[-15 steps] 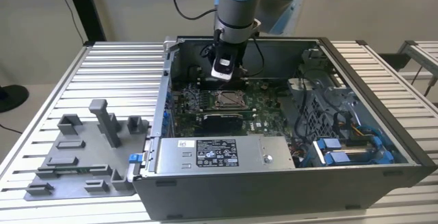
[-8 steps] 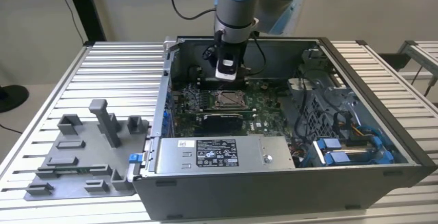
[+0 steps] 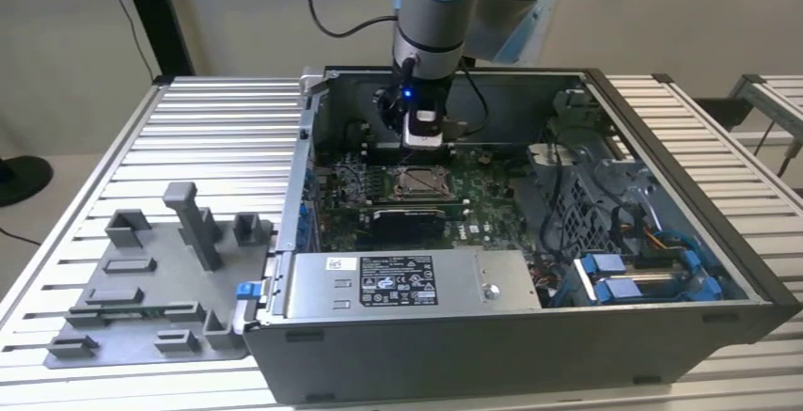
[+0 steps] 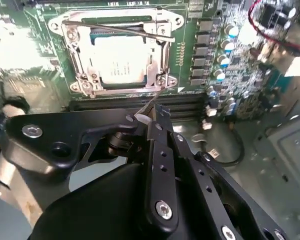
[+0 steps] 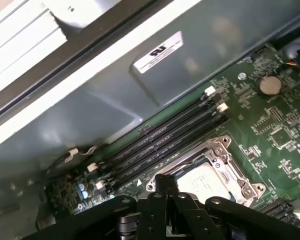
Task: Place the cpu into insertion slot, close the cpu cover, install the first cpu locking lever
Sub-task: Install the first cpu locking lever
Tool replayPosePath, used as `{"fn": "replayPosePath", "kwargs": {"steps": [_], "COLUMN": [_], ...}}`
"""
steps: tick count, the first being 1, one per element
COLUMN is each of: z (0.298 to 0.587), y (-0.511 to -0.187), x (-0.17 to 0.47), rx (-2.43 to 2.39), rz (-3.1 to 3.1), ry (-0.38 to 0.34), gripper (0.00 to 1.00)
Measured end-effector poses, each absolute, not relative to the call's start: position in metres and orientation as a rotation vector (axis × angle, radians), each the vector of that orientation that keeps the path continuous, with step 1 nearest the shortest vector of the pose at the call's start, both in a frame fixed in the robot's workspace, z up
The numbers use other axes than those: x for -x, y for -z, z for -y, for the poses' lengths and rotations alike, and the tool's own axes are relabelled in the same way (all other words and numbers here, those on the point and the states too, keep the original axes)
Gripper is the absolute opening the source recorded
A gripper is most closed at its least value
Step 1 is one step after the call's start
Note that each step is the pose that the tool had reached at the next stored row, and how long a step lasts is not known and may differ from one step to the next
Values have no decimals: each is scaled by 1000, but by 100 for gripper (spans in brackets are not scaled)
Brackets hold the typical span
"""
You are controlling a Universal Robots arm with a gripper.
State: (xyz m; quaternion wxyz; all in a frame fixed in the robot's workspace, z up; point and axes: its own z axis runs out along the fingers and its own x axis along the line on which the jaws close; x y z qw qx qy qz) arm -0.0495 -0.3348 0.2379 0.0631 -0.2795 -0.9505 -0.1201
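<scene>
Exterior view: closed gripper hangs just behind the loaded socket

On the exterior view's left a grey fixture tray [image 3: 138, 289] with upright blocks lies on the slatted table [image 3: 226, 119], just beside the open computer case [image 3: 502, 355]. Near the middle of the case the insertion slot [image 3: 417, 182] sits on the green motherboard [image 3: 483, 195]. The gripper [image 3: 424, 144] hangs just behind the slot, close above the board. In front of the slot lies the grey power supply box [image 3: 401, 284] with its white label. Further to the exterior view's right are blue connectors [image 3: 634, 284].

In the second wrist view the cpu [image 4: 121, 61] lies in the slot, silvery face up, and the cpu cover [image 4: 159, 59] is folded down flat around it. One thin lever rod [image 4: 115, 28] crosses the cover's edge on the side away from the gripper [image 4: 152, 114]. A second lever rod [image 4: 152, 102] slants up from the cover's near corner, over the long black memory slots [image 4: 105, 104], and its free end meets the fingertips. The fingers are pressed together; whether they pinch the rod or only touch it, I cannot tell. In the first wrist view the gripper [image 5: 166, 181] has its tip at a corner of the socket, just beside the cpu [image 5: 202, 180]
</scene>
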Motion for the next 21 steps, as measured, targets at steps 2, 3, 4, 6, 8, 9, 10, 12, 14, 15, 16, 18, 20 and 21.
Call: {"fn": "replayPosePath", "kwargs": {"steps": [2, 3, 4, 6, 8, 9, 10, 12, 14, 15, 16, 18, 20, 21], "z": [335, 335, 335, 335, 335, 335, 335, 335, 335, 335, 335, 335, 335, 335], "y": [-238, -238, -238, -238, -238, -238, -238, -238, -238, -238, -238, -238, -238, -238], "x": [50, 50, 50, 50, 49, 49, 50, 50, 50, 50, 50, 50, 50, 50], "rx": [796, 776, 756, 717, 673, 647, 623, 571, 520, 492, 467, 424, 397, 396], "rz": [2888, 2899, 2911, 2934, 2952, 2960, 2966, 2978, 2987, 2991, 2996, 3005, 3012, 3012], "ry": [363, 365, 368, 374, 377, 378, 378, 378, 378, 378, 378, 378, 382, 382], "gripper": [0, 0, 0, 0, 0, 0, 0, 0, 0, 0, 0, 0, 0, 0]}}
